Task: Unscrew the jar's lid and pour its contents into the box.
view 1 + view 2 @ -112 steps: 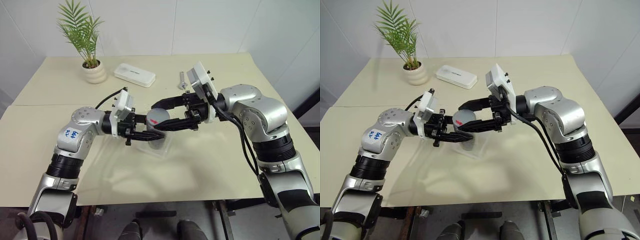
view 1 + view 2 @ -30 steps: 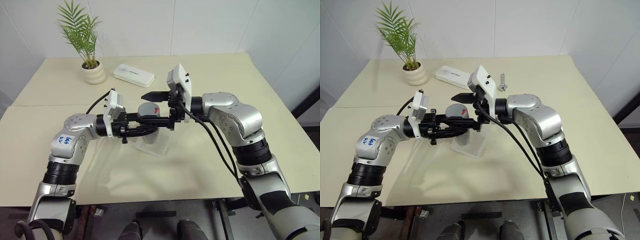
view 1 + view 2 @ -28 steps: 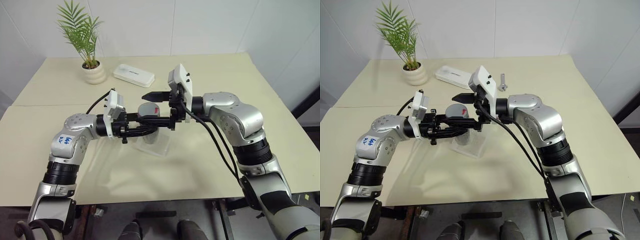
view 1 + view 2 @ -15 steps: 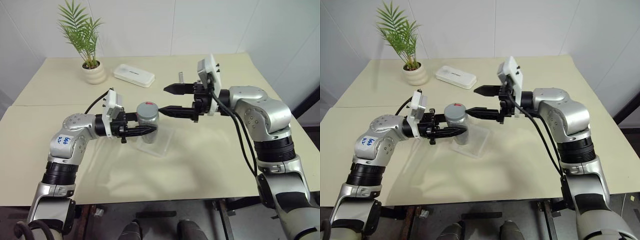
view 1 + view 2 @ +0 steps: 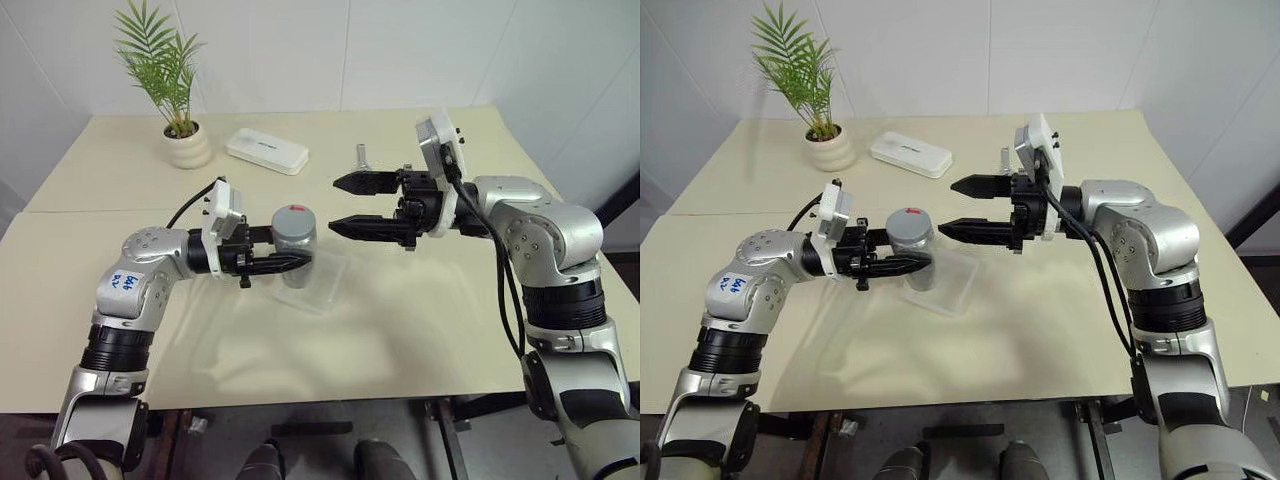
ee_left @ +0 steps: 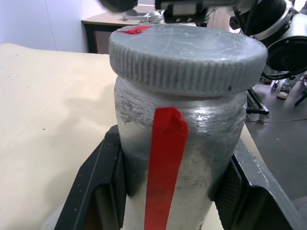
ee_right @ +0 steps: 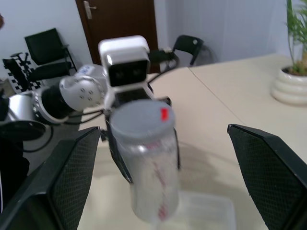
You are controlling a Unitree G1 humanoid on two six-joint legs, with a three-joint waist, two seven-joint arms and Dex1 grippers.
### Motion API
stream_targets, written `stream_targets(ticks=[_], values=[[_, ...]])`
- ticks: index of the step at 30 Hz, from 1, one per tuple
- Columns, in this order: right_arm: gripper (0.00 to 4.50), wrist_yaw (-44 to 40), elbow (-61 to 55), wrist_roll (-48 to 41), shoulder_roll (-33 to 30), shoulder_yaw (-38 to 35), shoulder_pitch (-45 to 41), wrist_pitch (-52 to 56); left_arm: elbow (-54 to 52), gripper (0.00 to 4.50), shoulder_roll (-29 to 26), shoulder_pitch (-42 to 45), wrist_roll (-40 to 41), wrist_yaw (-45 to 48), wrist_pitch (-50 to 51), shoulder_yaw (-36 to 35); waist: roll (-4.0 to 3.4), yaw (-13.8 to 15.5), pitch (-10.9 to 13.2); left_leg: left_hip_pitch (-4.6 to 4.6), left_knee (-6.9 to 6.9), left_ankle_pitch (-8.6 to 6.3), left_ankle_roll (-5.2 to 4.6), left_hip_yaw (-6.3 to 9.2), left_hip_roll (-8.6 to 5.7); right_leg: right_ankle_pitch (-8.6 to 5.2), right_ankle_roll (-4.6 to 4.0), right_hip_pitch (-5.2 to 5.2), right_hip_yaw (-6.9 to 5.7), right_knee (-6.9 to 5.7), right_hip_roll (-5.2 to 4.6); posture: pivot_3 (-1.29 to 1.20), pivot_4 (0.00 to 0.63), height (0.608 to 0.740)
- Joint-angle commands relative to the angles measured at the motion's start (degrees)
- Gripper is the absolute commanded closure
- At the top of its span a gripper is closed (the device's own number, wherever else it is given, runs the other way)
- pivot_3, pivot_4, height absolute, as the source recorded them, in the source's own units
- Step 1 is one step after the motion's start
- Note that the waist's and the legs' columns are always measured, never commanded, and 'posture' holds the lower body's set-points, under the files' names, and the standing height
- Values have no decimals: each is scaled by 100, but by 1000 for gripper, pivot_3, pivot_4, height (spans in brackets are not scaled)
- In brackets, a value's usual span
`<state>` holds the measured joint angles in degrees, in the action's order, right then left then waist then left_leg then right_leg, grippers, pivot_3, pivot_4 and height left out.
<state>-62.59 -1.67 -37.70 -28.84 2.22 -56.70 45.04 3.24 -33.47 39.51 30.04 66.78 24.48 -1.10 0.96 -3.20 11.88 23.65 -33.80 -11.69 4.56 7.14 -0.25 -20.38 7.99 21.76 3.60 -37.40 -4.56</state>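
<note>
The cream table (image 5: 420, 330) carries the whole scene. On it, near the middle, lies the box (image 5: 322, 283), a shallow, clear, roughly square plastic tray. Over its left part the jar (image 5: 296, 256) is held upright: a small clear cylinder, scuffed and cloudy on the wall, with a red stripe label (image 6: 163, 167) running down its side. The lid (image 5: 294, 220) is on the jar, a round flat grey cap with a ribbed edge and a small red mark on top. Whether the jar's base touches the box cannot be told, and the contents cannot be made out through the wall.

The left gripper (image 5: 283, 263) reaches in level from the left and is clamped on the jar's body below the lid, one black finger (image 6: 98, 184) on each side of the glass.

The right gripper (image 5: 352, 206) hangs level just right of the jar at about lid height, pointing at it, apart from both jar and lid. Its two fingers are spread wide, side by side, and hold nothing.

Farther back stand a ribbed cream plant pot (image 5: 188, 146) with a palm, a flat white oblong case (image 5: 266, 151), and a silver wrench (image 5: 362, 156).
</note>
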Motion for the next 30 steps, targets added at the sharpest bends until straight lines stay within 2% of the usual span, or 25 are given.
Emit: stream_targets(ticks=[1, 5, 13, 30], values=[[35, 281, -250, 76, 307, 240, -219, -6, -187, 2595, -40, -15, 78, 20, 10, -75, 0, 0, 0, -1, 0, 0, 0, 1, 1, 0, 0, 0, 0, -1, 1, 0, 150, 740], [35, 560, -83, 433, 642, 605, -303, -99, -186, 2595, -21, 0, 73, 55, 28, -35, 0, 13, 0, 0, -1, 0, 1, 2, 1, 0, 0, 0, 0, 0, 1, 0, 150, 740], [35, 723, 124, 634, 931, 611, -414, -205, -206, 2595, 25, 24, 68, 39, 43, -25, 0, 13, 0, 2, 1, 0, 1, 3, 0, 0, 0, 1, 0, 1, 1, 0, 150, 740], [35, 233, 437, 665, 254, 350, -267, -406, -230, 2595, 8, -27, 89, -12, 31, -58, 0, 6, 0, 1, 1, 0, 1, 2, 1, 0, 0, 1, 0, 1, 1, 0, 150, 740]])
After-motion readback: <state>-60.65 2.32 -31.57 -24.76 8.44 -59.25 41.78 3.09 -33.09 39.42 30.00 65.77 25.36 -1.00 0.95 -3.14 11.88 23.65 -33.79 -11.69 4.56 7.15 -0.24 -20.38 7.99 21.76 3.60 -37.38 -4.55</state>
